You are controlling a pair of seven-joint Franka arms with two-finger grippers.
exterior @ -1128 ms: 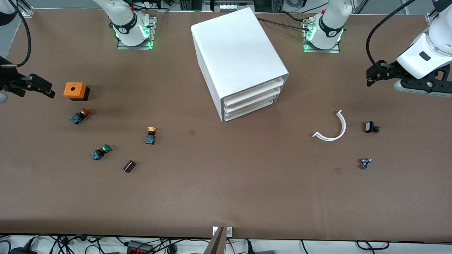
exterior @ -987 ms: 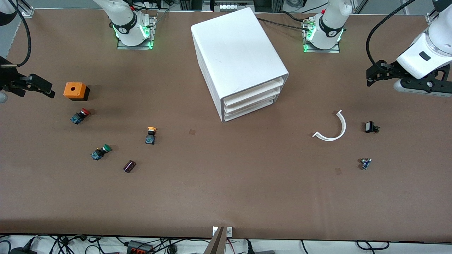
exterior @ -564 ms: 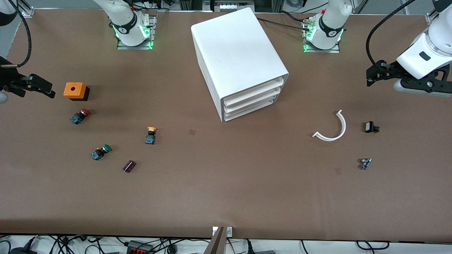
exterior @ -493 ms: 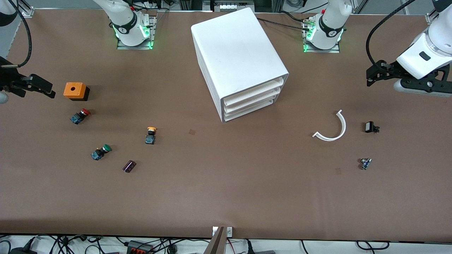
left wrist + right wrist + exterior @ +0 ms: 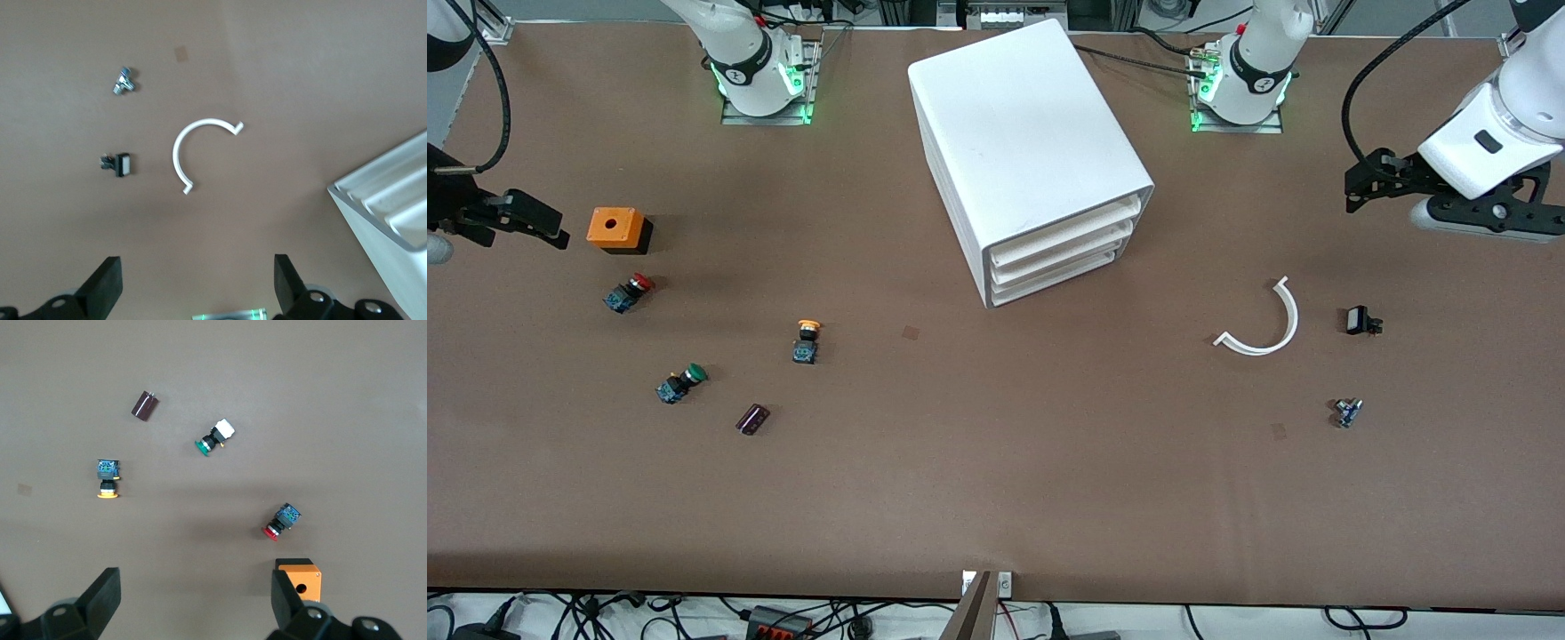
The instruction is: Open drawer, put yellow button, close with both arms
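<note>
Yellow-capped, the yellow button (image 5: 807, 340) is lying on the brown table (image 5: 996, 462) toward the right arm's end, apart from the right gripper (image 5: 193, 600) — its fingers (image 5: 100, 597) are standing wide and empty, hovering beside an orange box (image 5: 615, 228). The drawer (image 5: 1065, 236) is sitting closed in the white cabinet (image 5: 1023, 151). The left gripper (image 5: 197, 287) is hanging over the left arm's end, fingers spread wide, above a white curved piece (image 5: 197, 150).

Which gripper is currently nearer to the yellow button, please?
Right. The right gripper hovers open beside the orange box at the yellow button's end; the left gripper hovers open above the white arc.
</note>
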